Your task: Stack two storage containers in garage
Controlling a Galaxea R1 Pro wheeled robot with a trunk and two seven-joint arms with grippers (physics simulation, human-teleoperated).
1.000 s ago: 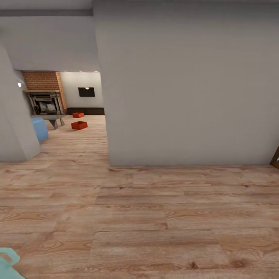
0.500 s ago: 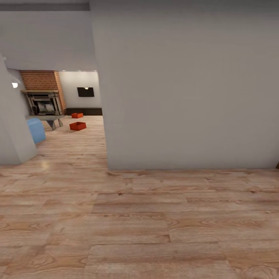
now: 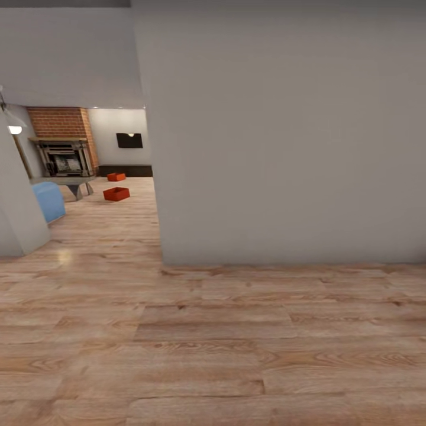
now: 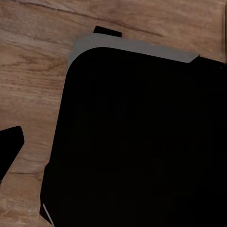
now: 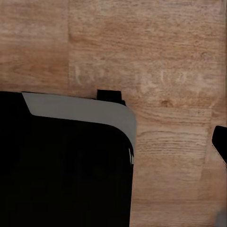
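Two orange-red storage containers stand far off on the light wood-plank floor of the living room, seen through the opening at the head view's left. The nearer container (image 3: 116, 194) is open-topped, and the farther container (image 3: 116, 176) sits behind it near the dark skirting. Both are a long way from me and nothing holds them. A single dark fingertip (image 4: 9, 147) shows at the edge of the left wrist view, and another dark fingertip (image 5: 220, 141) at the edge of the right wrist view, both over wood planks.
A wide pale grey wall (image 3: 284, 136) blocks the middle and right ahead. A second wall corner (image 3: 15, 201) narrows the opening on the left. Beyond it are a blue sofa (image 3: 48, 200), a coffee table (image 3: 74, 184) and a brick fireplace (image 3: 62, 148). My black base (image 4: 142, 142) is below the wrists.
The head camera has shifted, so the wall looms larger and the opening sits further left. The teal object with a handle at the lower left has left the picture. The containers stay put.
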